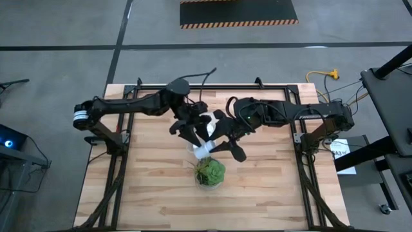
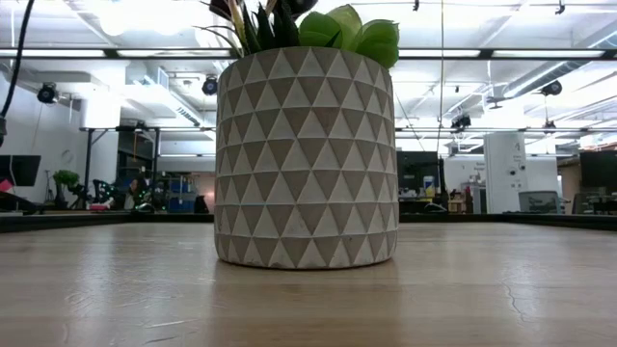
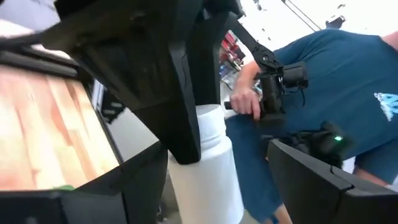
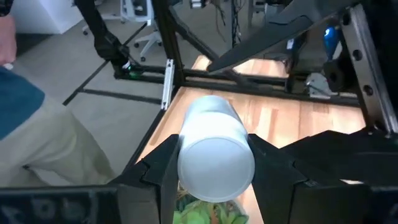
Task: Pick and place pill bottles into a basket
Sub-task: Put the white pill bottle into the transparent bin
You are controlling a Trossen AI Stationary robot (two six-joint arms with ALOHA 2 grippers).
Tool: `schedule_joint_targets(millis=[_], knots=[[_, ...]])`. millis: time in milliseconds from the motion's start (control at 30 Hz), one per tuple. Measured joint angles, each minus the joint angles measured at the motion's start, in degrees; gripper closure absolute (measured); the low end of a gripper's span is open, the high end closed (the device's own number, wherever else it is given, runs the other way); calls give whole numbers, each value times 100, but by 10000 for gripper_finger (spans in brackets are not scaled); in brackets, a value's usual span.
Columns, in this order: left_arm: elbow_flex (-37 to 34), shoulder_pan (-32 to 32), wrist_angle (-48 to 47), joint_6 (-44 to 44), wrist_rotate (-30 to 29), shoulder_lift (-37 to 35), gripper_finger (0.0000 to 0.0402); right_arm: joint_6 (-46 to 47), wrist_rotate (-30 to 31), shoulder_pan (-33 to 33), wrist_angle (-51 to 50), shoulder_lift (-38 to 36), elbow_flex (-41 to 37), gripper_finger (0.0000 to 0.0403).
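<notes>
White pill bottle [image 4: 214, 152] clamped btwn right gripper [image 4: 214, 177] fingers

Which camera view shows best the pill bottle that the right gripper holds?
The right wrist view: the pill bottle fills the middle, clamped between the right gripper's fingers. The left wrist view shows its side, partly hidden. The high view shows it small above the plant. The low view shows none.

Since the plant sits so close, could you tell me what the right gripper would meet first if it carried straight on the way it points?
Probably the left gripper: the right gripper, shut on a pill bottle, points toward it, not down at the plant; depth is unclear.
</notes>
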Motion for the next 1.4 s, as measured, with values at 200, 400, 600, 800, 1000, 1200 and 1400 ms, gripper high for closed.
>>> schedule_joint_targets(millis=[200,400,600,800,1000,1200,1400], knots=[[-17,322,20,299,-355,-322,143,142,-16,2,-42,-29,8,258],[-33,719,-2,573,-1293,-637,143,536,22,-143,-281,38,6,258],[-34,859,21,938,-2565,-1025,143,569,163,-410,-1200,435,400,258],[-32,852,44,1279,-3057,-1428,143,31,454,-709,-2949,1429,1800,258],[-35,850,-20,1622,-3495,-1975,143,-46,495,-1085,-4094,2458,3265,258],[-35,852,-29,1945,-4225,-2540,143,-254,1204,-1224,-4821,3180,4274,258],[-35,852,-57,1953,-4341,-2702,143,-199,1421,-1371,-4964,3435,4097,258]])
